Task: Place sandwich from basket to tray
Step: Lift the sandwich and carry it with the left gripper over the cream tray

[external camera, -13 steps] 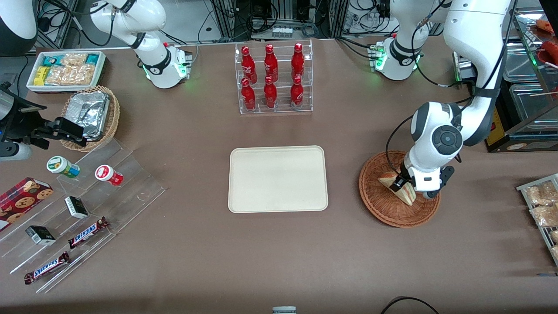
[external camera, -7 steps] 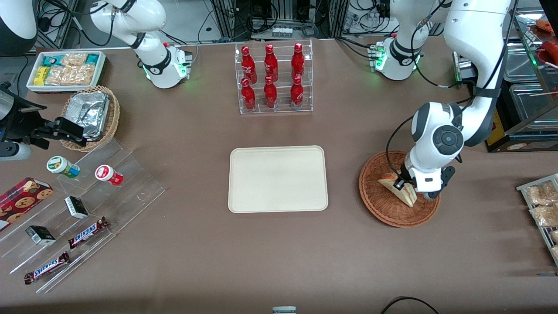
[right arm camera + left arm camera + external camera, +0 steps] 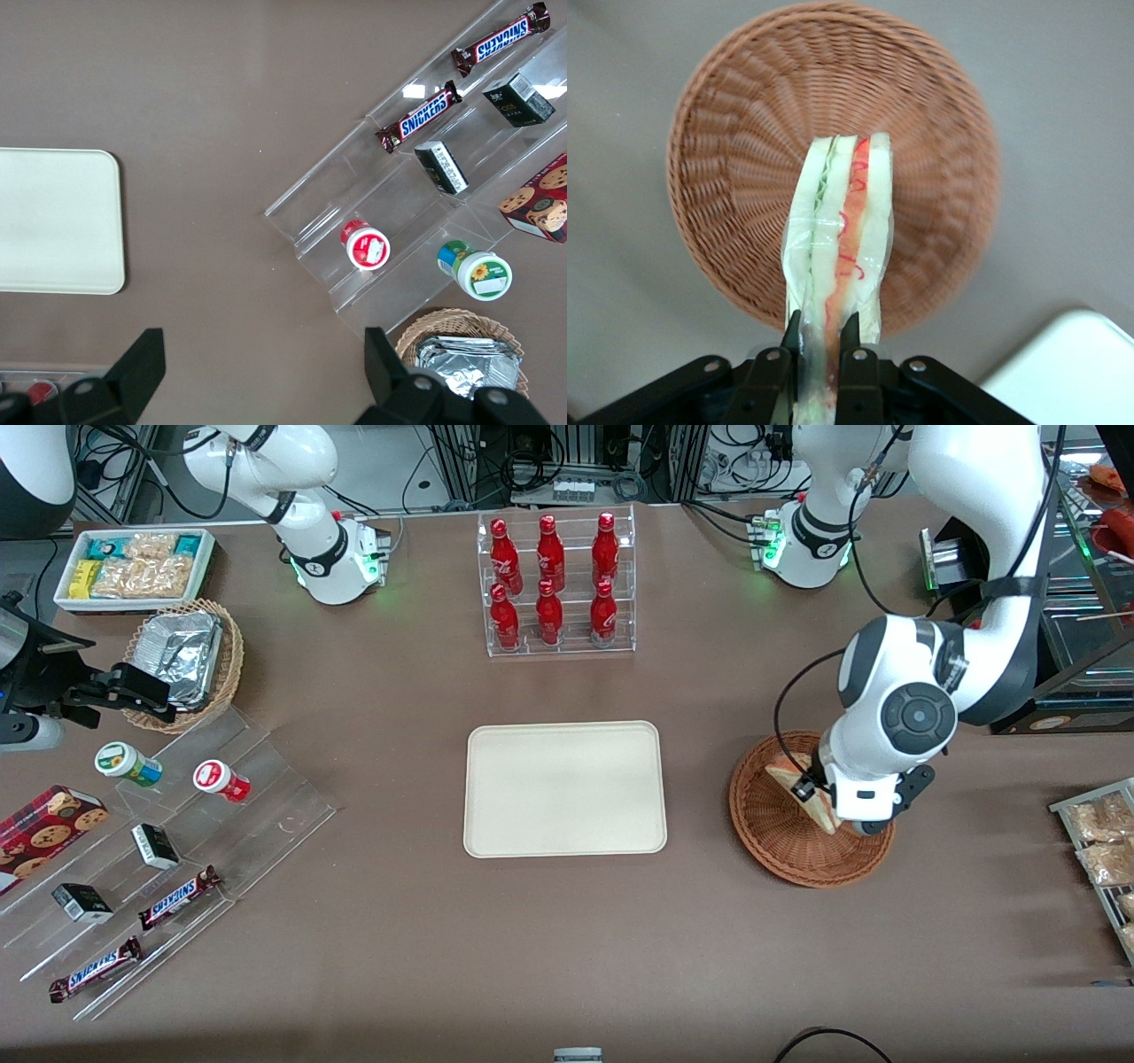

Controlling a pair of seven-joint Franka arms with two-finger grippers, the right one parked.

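My left gripper (image 3: 817, 790) is shut on the sandwich (image 3: 802, 782), a white-bread wedge with red, orange and green layers, and holds it lifted above the reddish-brown wicker basket (image 3: 780, 841). In the left wrist view the fingers (image 3: 850, 341) pinch the wrapped sandwich (image 3: 842, 230) edge-on, with the basket (image 3: 735, 159) below it holding nothing else. The cream-white tray (image 3: 564, 788) lies flat at the middle of the table, beside the basket toward the parked arm's end. A corner of the tray (image 3: 1072, 372) shows in the left wrist view, and it also shows in the right wrist view (image 3: 55, 220).
A clear rack of red bottles (image 3: 554, 584) stands farther from the front camera than the tray. A clear stepped display (image 3: 168, 859) with candy bars and cups, a tan foil basket (image 3: 186, 660) and a white snack bin (image 3: 133, 567) lie toward the parked arm's end. A rack of snack bags (image 3: 1103, 850) sits at the working arm's end.
My left gripper has risen with the sandwich, lifting it off the basket floor and a little farther from the front camera. The basket has stayed in place.
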